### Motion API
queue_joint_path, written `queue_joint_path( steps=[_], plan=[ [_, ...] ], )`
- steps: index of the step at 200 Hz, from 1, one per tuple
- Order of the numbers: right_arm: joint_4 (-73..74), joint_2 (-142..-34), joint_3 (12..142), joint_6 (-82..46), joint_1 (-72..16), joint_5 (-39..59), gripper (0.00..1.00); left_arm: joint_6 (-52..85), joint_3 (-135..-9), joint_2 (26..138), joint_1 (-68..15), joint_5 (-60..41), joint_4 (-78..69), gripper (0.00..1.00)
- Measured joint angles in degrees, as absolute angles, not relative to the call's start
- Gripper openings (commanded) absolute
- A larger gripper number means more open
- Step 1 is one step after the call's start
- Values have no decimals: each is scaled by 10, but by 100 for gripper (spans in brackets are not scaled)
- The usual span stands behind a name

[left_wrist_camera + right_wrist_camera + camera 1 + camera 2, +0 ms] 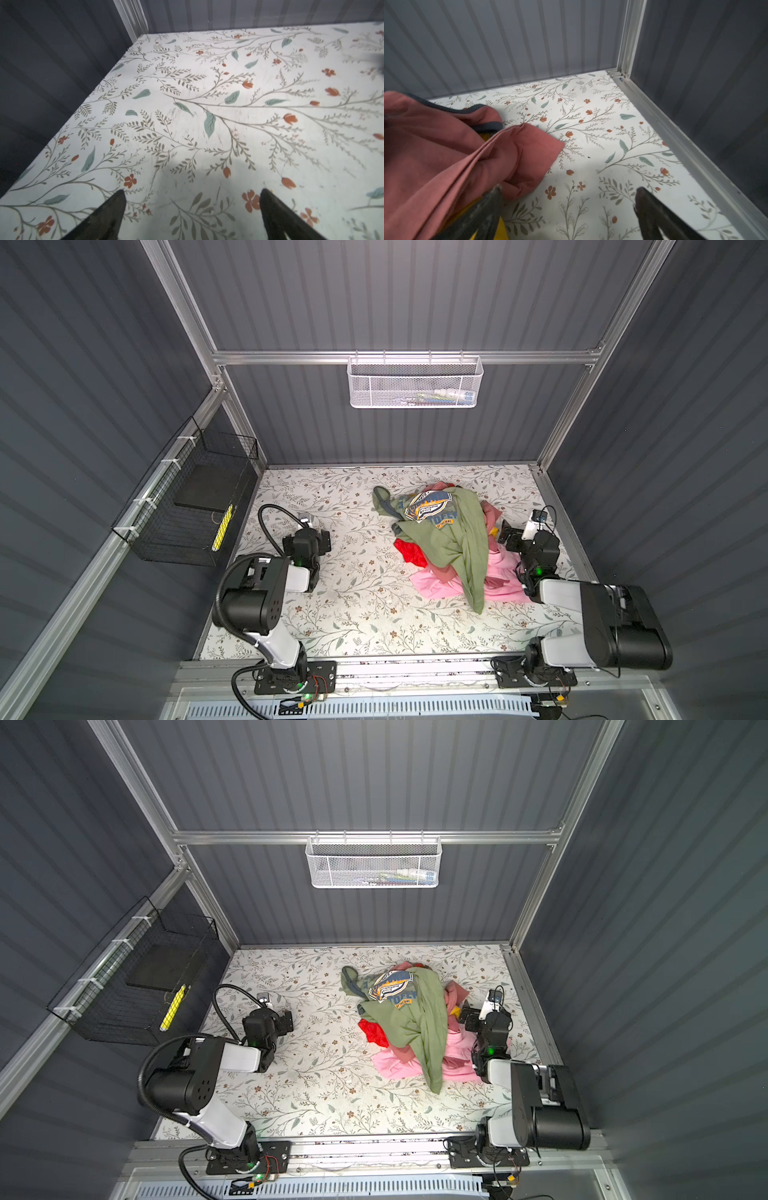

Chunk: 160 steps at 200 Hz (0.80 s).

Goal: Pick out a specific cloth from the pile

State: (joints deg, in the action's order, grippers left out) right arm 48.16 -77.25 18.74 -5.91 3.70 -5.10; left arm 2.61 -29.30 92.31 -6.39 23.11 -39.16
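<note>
**Right end effector (569, 194) is beside the cloth, left is well out of it**

- Right end effector: jaws spread wide and empty. In the right wrist view one finger (494, 199) overlaps the edge of the cloth (446, 155); can't tell if it touches. The other finger is over bare worktop (353, 614).
- The cloth is dusty salmon and sticks out of the right flank of the pile (440, 543), on the pile side of the right end effector. A doubled fold with a hemmed corner lies flat on the worktop just ahead of the jaws.
- Long axis of that fold: runs diagonally away from the finger that overlaps it, so the jaws look to straddle only its edge.
- Most of the cloth is buried under the olive T-shirt (457, 531), with yellow fabric (503, 230) under the fold.
- Left end effector (193, 193): also spread wide and empty, over bare worktop, well apart from the pile.
- Judgement: it's the right arm's pick. A small shift toward the pile should get the fold between the fingers.
</note>
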Motion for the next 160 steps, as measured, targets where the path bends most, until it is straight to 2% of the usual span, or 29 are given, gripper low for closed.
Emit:
queue_joint_path(
  steps=[13, 30, 65, 128, 160],
  plan=[
    [391, -718, 217, -91, 50, -52, 99, 58, -354, 876, -64, 234, -279, 100],
    [288, -658, 269, -145, 75, -35, 99, 95, -398, 811, -68, 222, -211, 100],
    [137, -556, 300, -253, 95, 34, 99, 163, -343, 668, -99, 200, -161, 100],
    [-25, -485, 228, -411, 108, 119, 92, 236, -261, 586, -135, 176, -88, 100],
    [-69, -470, 204, -460, 109, 148, 83, 260, -241, 569, -142, 164, -84, 100]
  ],
)
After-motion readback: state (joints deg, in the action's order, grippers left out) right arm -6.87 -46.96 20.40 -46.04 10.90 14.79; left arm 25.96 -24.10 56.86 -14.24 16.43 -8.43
